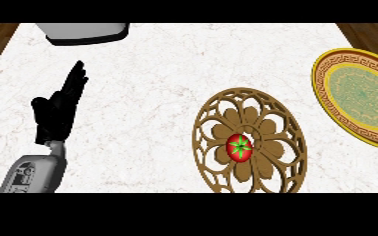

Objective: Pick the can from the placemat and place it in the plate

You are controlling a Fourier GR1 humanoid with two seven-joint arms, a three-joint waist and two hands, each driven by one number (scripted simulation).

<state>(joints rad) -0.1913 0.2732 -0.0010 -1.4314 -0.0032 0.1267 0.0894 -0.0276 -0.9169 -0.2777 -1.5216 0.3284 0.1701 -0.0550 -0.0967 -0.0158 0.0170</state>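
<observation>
The small red can with a green star-shaped top [238, 147] stood upright at the middle of the round, openwork wooden placemat [249, 141], so nothing of the task looked done: picking up and carrying were both still ahead. It sat well apart from the fingers [76, 80] of the left hand [57, 111], off to their right and lower; they were straight, held together, pointing up, touching nothing. The right hand was not visible. The yellow-rimmed green plate [351, 95] lay farther right, beyond the placemat.
</observation>
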